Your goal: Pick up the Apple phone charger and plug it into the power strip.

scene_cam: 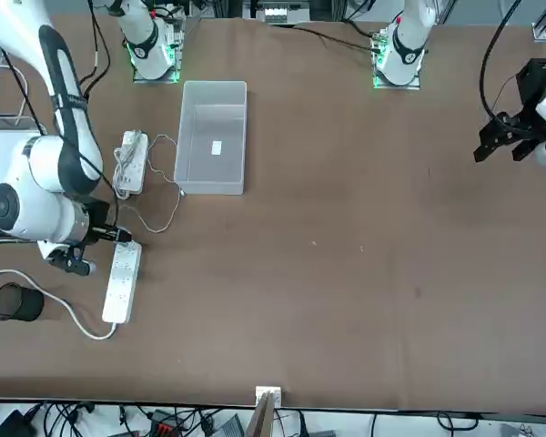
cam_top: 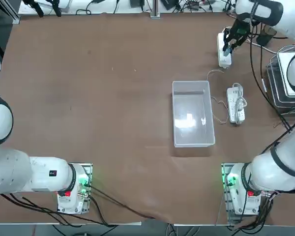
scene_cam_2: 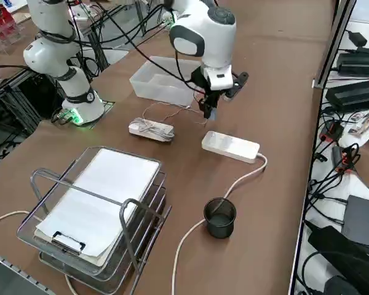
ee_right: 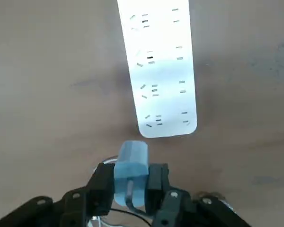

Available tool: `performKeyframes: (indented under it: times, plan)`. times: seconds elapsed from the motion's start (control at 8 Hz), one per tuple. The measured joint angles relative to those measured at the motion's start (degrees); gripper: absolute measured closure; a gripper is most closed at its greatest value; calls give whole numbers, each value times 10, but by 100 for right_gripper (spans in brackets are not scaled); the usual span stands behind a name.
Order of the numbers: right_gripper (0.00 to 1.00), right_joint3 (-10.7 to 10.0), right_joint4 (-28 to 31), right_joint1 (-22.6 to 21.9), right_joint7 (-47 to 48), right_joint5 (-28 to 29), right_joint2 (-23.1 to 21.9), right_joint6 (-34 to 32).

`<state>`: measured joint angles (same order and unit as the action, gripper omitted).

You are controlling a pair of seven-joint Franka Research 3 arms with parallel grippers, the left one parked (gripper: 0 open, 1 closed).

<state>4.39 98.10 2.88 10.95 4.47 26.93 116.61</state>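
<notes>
The 2 black fingers of the right gripper are closed on the Apple phone charger. The charger sits between the 2 fingers, 1 finger against each side. Its long axis runs along the finger direction. Its front end projects past the fingertips; its rear end lies between the fingers. The charger's cable exits at the rear end and curves away beside 1 finger.

The power strip lies flat on the table, socket face up. In the right wrist view, 1 short end of the strip is ahead of the charger's front end, offset to 1 side. A gap shows between the charger and the strip in this view; the charger is not seated in a socket. The height of the charger above the table cannot be read from this view.

In the front view, a thick white cord leaves the strip at the end opposite the bin. A black mesh cup stands near this cord.

The translucent bin and the wire-wrapped strip are apart from each other; thin white cable lies in loose curves between them. In the right side view, a metal wire tray holds white paper on a clipboard.
</notes>
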Motion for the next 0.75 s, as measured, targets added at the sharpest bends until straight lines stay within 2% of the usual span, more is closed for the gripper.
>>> performKeyframes:
  times: [0.75]
  plan:
    - [64, -1, 0, 9, -1, -3, 30, 61]
